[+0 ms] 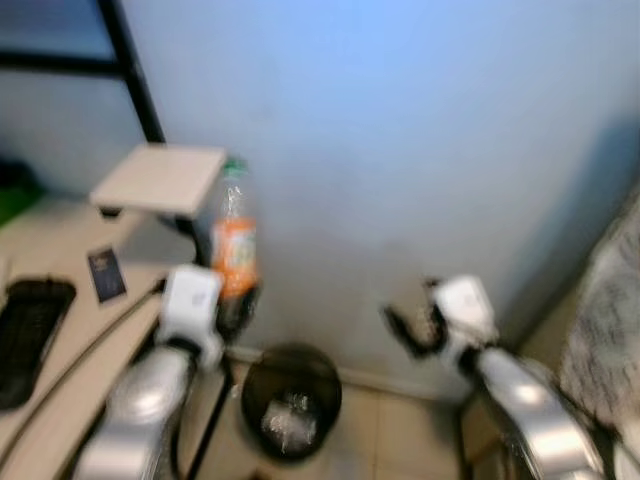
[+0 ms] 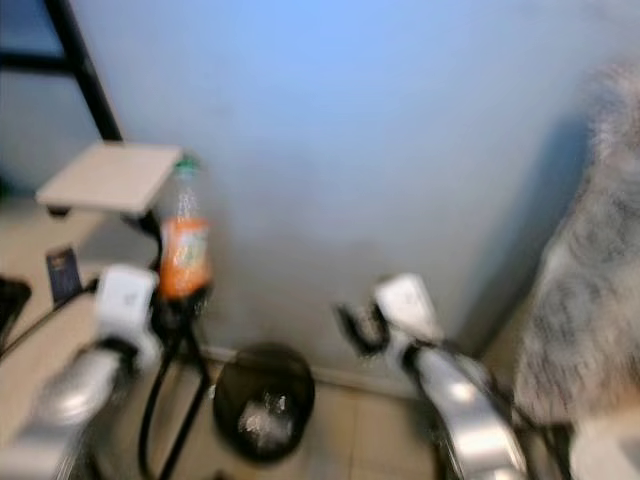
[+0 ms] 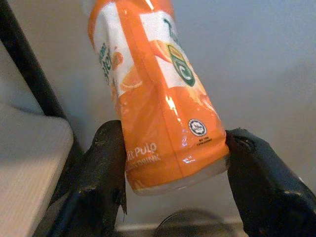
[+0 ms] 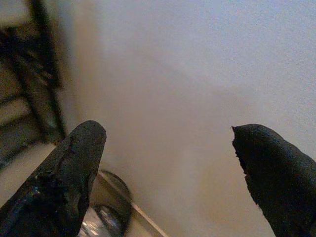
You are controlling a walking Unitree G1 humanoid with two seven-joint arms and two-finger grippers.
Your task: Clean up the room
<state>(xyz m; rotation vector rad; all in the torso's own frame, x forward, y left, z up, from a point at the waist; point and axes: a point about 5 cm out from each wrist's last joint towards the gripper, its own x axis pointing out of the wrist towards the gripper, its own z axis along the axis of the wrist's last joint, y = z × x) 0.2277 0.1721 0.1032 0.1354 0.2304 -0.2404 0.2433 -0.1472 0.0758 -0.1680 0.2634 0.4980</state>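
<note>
My left gripper [image 1: 232,300] is shut on an orange drink bottle [image 1: 233,245] with a green cap, held upright above the floor next to the pale wall. In the left wrist view the bottle [image 3: 158,94] sits between both black fingers [image 3: 103,168], orange label facing me. A black round bin [image 1: 291,400] with crumpled shiny wrapping inside stands on the floor below and slightly right of the bottle. My right gripper [image 1: 405,325] hangs open to the right of the bin, nothing between its fingers [image 4: 64,182].
A desk [image 1: 50,250] runs along the left with a black object [image 1: 30,335], a small dark card [image 1: 106,273] and a beige stand [image 1: 160,178]. A black frame post [image 1: 130,70] rises behind. A grey mottled fabric [image 1: 605,340] hangs at right. Tiled floor [image 1: 400,430] lies around the bin.
</note>
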